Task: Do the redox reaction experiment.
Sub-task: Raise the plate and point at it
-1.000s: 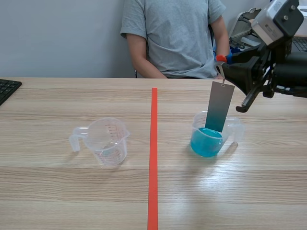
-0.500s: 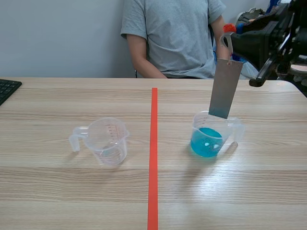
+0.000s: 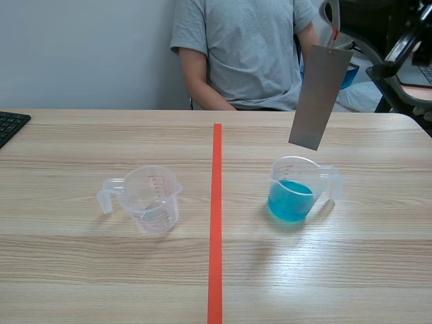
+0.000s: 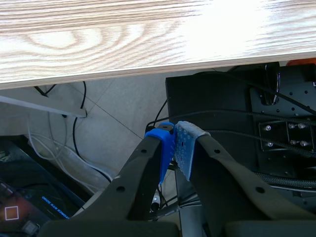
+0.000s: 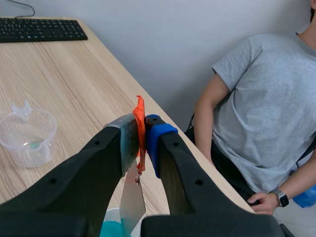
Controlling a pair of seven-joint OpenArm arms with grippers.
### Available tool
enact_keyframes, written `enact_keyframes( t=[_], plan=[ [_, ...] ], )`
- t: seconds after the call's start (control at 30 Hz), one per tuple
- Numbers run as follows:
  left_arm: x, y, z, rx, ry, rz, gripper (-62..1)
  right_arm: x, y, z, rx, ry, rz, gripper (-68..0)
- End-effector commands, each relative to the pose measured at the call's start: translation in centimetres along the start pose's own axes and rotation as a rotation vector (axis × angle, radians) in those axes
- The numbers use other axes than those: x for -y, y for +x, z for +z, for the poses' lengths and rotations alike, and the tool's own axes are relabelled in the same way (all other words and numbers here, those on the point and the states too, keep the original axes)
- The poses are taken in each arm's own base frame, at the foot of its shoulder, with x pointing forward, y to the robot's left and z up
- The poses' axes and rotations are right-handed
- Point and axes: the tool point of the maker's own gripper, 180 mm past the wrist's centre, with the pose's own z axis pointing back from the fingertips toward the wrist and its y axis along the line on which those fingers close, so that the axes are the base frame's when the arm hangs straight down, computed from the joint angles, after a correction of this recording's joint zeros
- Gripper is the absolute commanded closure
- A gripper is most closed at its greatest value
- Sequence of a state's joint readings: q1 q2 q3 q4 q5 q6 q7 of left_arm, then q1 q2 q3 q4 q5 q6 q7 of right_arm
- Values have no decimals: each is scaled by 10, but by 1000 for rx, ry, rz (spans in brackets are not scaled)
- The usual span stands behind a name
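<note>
Currently we find the right claw (image 5: pixel 142 129), mostly cut off in the scene view, clamped on the orange tab (image 5: pixel 139 114) of the metal strip (image 3: pixel 320 96), which hangs at 12 o'clock of the blue cup (image 3: pixel 297 192); the left claw (image 4: pixel 175 142) is closed, empty.

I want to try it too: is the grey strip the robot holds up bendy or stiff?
Probably stiff: the grey strip hangs flat, with no bend. It may swing, since the right hand pinches only the orange tag at its top. Thin, so likely light.
</note>
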State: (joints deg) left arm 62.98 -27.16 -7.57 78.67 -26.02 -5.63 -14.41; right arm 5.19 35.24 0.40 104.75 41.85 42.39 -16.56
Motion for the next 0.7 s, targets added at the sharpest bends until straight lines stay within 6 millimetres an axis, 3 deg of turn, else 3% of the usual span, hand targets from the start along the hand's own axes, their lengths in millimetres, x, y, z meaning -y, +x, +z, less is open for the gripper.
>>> enact_keyframes(
  t=[0.0, 0.53, 0.67],
  plan=[
    [3, 7, -1, 25, -7, 6, -36, 4, 14, 2, 32, -1, 26, -13],
    [3, 7, -1, 25, -8, 5, -36, 5, 16, 3, 36, -2, 20, -13],
    [8, 18, 2, 52, -58, -27, -36, 5, 16, 3, 37, -2, 18, -13]
  ],
)
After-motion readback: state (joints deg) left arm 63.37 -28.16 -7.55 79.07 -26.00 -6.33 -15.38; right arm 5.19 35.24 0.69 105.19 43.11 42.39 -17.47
